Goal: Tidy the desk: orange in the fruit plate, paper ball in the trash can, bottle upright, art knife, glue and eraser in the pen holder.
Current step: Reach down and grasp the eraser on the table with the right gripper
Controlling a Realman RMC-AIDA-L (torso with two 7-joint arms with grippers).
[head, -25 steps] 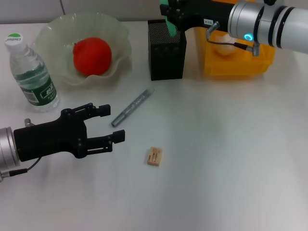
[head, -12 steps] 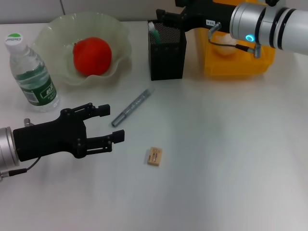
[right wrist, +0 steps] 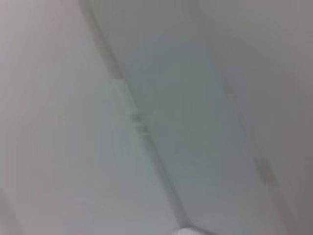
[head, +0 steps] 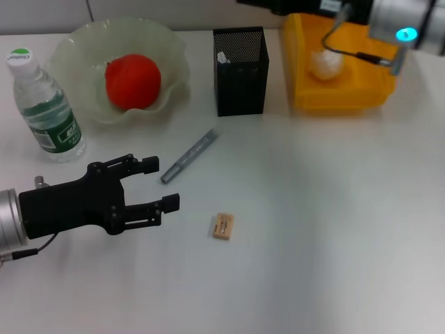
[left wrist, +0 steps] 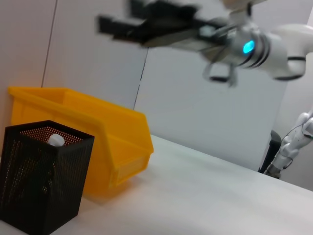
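The left gripper (head: 160,184), fingers spread and empty, sits just beside the art knife (head: 189,156), which lies diagonally toward the pen holder (head: 240,71); right gripper's fingers: cannot tell.

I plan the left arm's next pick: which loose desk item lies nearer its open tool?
The grey art knife by the left tool; the small tan eraser lies farther right.

One bottle (head: 43,104), orange (head: 132,81), plate (head: 174,62), pen holder (head: 240,76), trash bin (head: 341,97), paper ball (head: 325,63), knife (head: 189,156), eraser (head: 222,227) were there.
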